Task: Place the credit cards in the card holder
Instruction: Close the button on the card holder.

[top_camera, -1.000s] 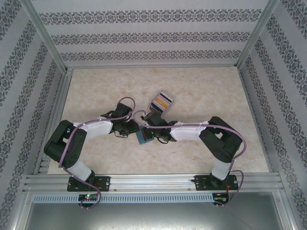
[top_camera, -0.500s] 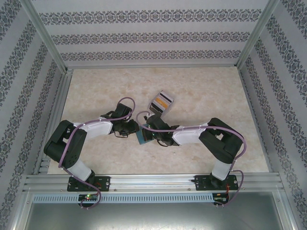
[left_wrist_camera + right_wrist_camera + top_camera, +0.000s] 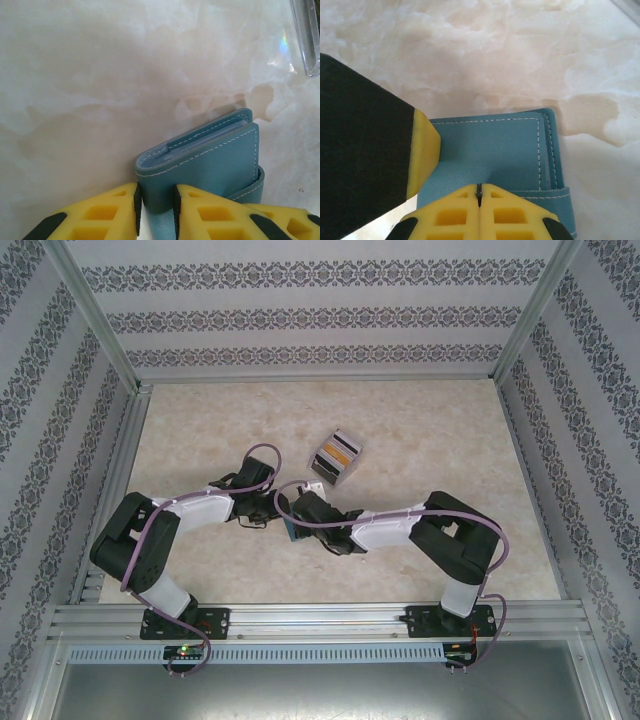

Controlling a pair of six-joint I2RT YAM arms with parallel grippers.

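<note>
The teal-blue card holder (image 3: 210, 160) lies folded on the marble table, and my left gripper (image 3: 156, 200) is shut on its near edge, one yellow finger on each side. In the right wrist view the card holder (image 3: 495, 145) lies under my right gripper (image 3: 480, 192), whose fingers are shut together with nothing between them, tips at its cover. From above, both grippers meet at the card holder (image 3: 290, 532): left gripper (image 3: 272, 508), right gripper (image 3: 297, 515). The credit cards (image 3: 338, 451), one orange-yellow, stand upright in a clear box behind them.
The clear grey-edged box (image 3: 333, 458) sits mid-table just behind the arms; its corner (image 3: 307, 40) shows at the top right of the left wrist view. Patterned walls and aluminium rails (image 3: 100, 330) enclose the table.
My right arm has turned its shut gripper a little over the card holder. The box has not moved. The left gripper keeps its hold.
</note>
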